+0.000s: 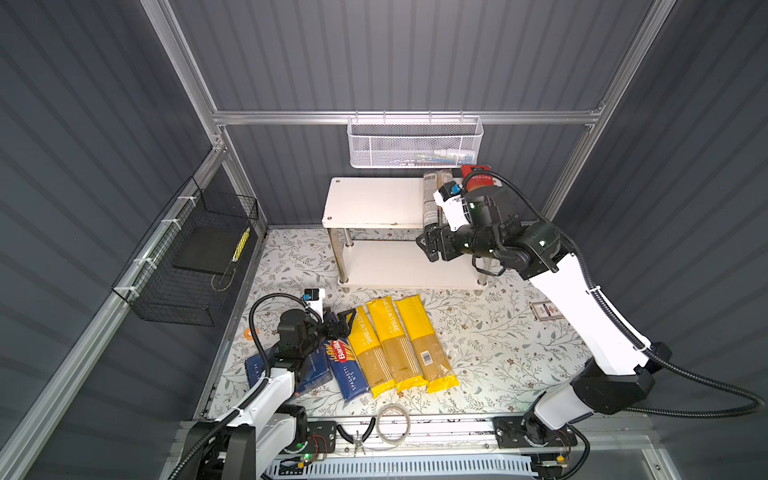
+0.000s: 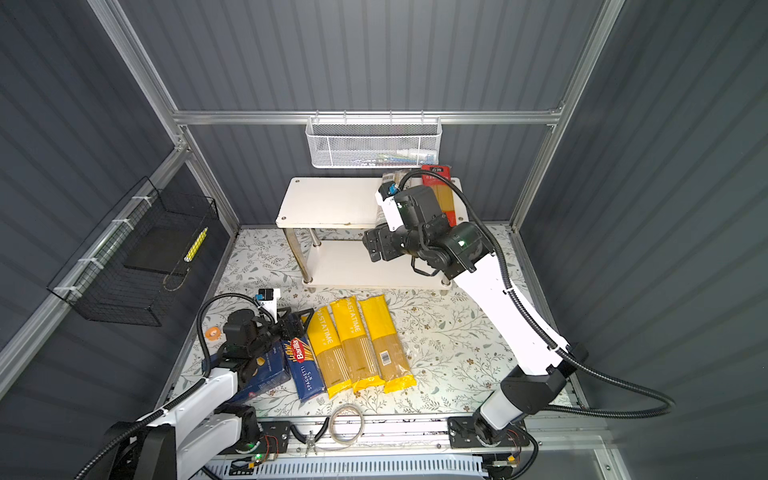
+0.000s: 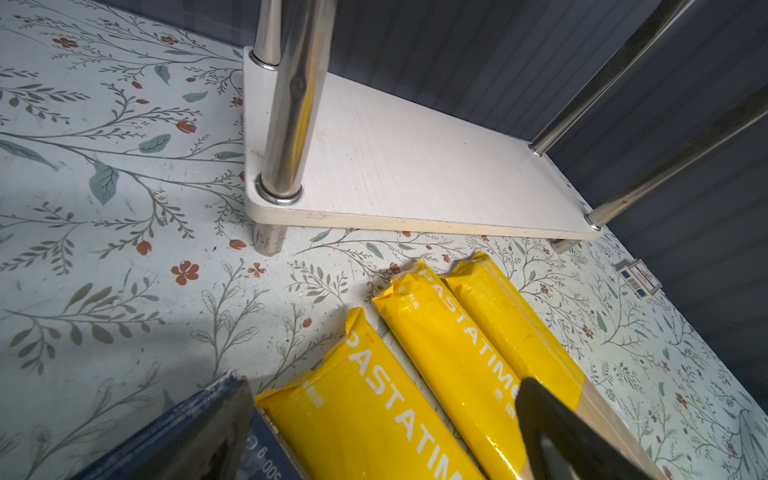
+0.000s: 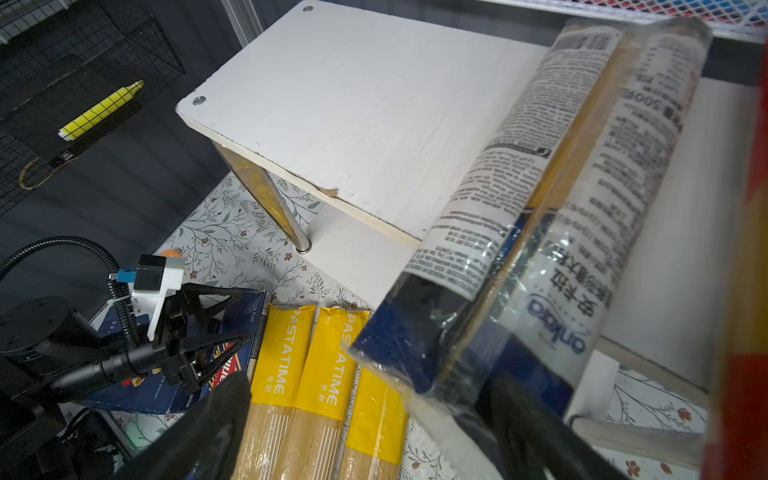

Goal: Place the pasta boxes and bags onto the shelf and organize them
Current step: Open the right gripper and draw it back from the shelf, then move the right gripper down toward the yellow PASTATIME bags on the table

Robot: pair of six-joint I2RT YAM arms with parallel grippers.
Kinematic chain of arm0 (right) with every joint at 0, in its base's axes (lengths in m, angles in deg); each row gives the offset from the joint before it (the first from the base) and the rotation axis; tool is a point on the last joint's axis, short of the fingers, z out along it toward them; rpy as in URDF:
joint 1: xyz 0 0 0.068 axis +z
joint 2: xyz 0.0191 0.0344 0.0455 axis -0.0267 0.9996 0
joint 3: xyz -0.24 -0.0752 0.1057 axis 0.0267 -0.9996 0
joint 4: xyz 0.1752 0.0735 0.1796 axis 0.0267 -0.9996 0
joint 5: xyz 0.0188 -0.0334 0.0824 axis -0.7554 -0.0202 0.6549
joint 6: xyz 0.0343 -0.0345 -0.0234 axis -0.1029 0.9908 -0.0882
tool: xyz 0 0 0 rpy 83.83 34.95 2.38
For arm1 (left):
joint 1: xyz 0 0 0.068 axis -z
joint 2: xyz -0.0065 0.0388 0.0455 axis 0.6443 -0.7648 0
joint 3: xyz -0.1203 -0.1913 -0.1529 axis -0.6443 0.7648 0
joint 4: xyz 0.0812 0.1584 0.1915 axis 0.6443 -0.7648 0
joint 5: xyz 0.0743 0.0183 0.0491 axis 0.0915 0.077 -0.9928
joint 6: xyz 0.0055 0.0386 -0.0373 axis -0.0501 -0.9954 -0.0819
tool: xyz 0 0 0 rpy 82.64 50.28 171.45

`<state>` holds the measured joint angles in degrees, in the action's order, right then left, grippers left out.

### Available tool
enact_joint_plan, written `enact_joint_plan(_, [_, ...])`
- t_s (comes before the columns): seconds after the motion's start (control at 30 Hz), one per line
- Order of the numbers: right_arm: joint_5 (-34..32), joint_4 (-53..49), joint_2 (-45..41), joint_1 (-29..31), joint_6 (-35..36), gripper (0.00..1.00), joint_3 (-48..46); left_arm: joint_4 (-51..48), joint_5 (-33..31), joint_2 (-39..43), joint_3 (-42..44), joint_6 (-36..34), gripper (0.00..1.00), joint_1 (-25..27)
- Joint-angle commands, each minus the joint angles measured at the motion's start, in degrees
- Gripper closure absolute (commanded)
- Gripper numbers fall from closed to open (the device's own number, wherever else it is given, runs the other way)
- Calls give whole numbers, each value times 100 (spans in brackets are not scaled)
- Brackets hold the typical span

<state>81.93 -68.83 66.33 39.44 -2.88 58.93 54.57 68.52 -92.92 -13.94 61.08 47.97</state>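
The white shelf point(image 1: 374, 201) stands at the back. A clear bag with a dark-blue end point(image 1: 430, 199) point(image 4: 540, 174) lies on its top board, overhanging the front edge, and a red bag point(image 1: 478, 176) lies beside it. My right gripper point(image 1: 426, 247) point(image 4: 370, 378) hovers open at that overhanging end, not closed on it. Three yellow bags point(image 1: 395, 340) point(image 3: 374, 399) lie side by side on the table. Left of them lie the narrow pasta box point(image 1: 347, 365) and the wide one point(image 1: 316, 370), partly under my left arm. My left gripper point(image 1: 345, 322) point(image 3: 386, 386) is open above the narrow box's far end.
A white mesh basket point(image 1: 415, 145) hangs above the shelf. A black wire basket point(image 1: 187, 257) is fixed to the left wall. A small card point(image 1: 546, 311) lies at the right. An orange tape roll point(image 1: 250, 332) sits at the left, with pliers and a cable coil point(image 1: 392, 424) in front.
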Motion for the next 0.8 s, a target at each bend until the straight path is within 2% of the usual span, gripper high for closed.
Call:
enact_joint_plan(0.0, [205, 253, -125, 275, 237, 9, 150, 52, 44, -4, -145, -41, 0, 32])
enact_joint_plan(0.77, [247, 406, 843, 861, 534, 7, 525, -5, 9, 34, -154, -67, 0, 32])
